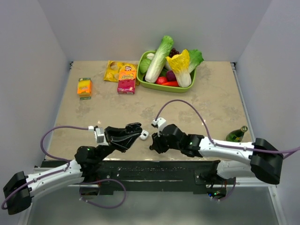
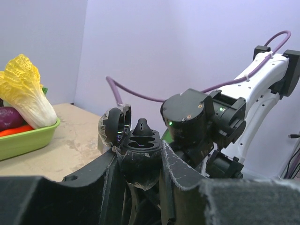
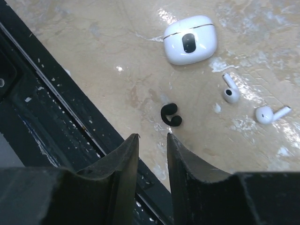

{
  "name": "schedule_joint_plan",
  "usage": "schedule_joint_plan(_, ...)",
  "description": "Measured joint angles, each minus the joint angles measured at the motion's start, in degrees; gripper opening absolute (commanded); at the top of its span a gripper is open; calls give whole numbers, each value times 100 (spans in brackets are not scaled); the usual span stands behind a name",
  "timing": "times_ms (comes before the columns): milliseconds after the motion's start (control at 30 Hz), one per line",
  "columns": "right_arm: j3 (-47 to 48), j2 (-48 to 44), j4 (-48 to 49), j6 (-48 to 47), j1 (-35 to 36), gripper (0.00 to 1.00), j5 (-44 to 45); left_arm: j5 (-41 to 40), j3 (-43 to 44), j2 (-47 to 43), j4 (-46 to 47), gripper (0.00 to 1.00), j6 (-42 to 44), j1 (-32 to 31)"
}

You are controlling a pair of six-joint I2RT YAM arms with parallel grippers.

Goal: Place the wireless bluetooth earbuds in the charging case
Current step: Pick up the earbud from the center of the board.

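Earbud (image 3: 171, 115), black: on surface (image 3: 117, 61), 12 o'clock, just beyond right end effector (image 3: 152, 137), fingers narrowly apart. Case (image 2: 139, 146), seemingly dark, open: clamped in left end effector (image 2: 140, 158).

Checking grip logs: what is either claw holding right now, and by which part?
The left claw clamps an open dark charging case by its lower body, lid free. The right claw holds nothing.

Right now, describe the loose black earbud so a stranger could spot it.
On the beige table, just beyond the right gripper, lies the black earbud. It alone is dark and curled; the two stemmed earbuds and closed case nearby are white.
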Motion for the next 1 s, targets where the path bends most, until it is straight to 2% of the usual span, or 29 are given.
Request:
schedule_joint_plan(67, 0, 299, 216, -35, 2, 32, -107, -20, 0, -63, -52, 0, 0, -2)
schedule_joint_plan(200, 7, 852, 426, -37, 2, 13, -140, -26, 0, -131, -166, 0, 0, 0)
schedule_joint_plan(333, 7, 1102, 435, 105, 2, 6, -46, -26, 0, -166, -293, 0, 2, -2)
schedule_joint_plan(733, 17, 1596, 579, 404, 4, 1, 177, -22, 0, -162, -444, 0, 9, -2)
schedule_joint_plan(867, 37, 1648, 579, 448, 2, 2, 216, -22, 0, -175, -485, 0, 9, -2)
schedule_joint_plan(1000, 81, 1703, 601, 459, 2, 9, 289, -22, 0, -179, -535, 0, 11, -2)
